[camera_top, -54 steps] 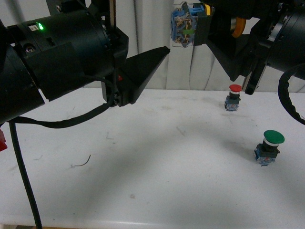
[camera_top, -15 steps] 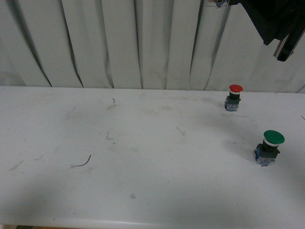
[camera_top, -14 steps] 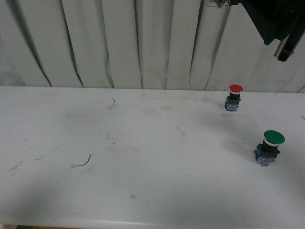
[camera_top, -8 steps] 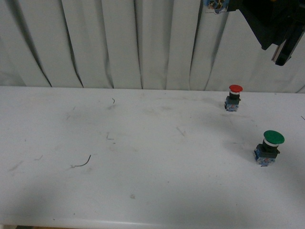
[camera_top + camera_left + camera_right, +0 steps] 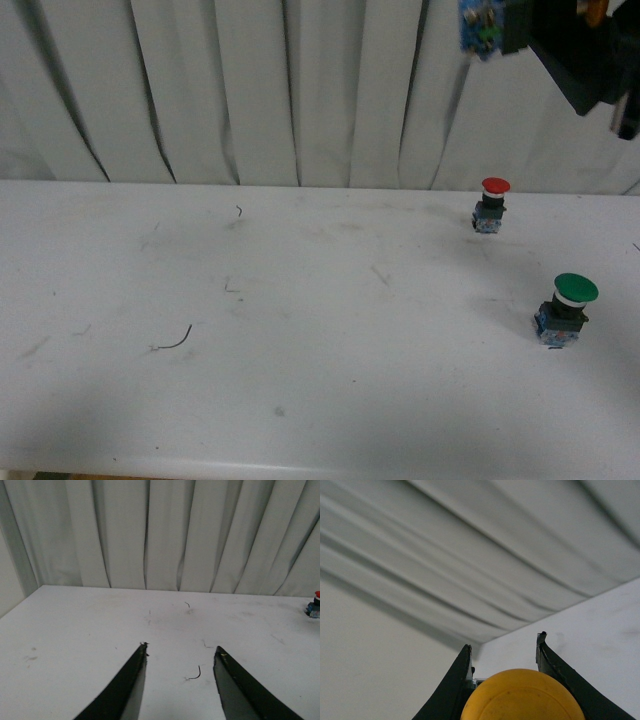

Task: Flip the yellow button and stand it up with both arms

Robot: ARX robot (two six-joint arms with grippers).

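Observation:
The yellow button (image 5: 522, 695) fills the near part of the right wrist view, its round orange-yellow cap toward the camera. My right gripper (image 5: 504, 642) is shut on it, one black finger on each side of the cap. In the front view the right gripper (image 5: 522, 32) hangs high at the top right in front of the curtain. The button's blue-grey base (image 5: 480, 28) sticks out to the left of it, far above the table. My left gripper (image 5: 181, 648) is open over the white table (image 5: 75, 625) with nothing between its fingers. It does not show in the front view.
A red-capped button (image 5: 491, 204) stands upright at the back right of the table, also visible as the red-capped button (image 5: 314, 607) at the frame edge. A green-capped button (image 5: 565, 310) stands nearer on the right. A small curved wire scrap (image 5: 172, 340) lies front left. A pleated curtain (image 5: 250, 90) hangs behind.
The left arm has withdrawn out of the front view. The right gripper rose with the yellow button, then in the last half second shifted right and slightly down.

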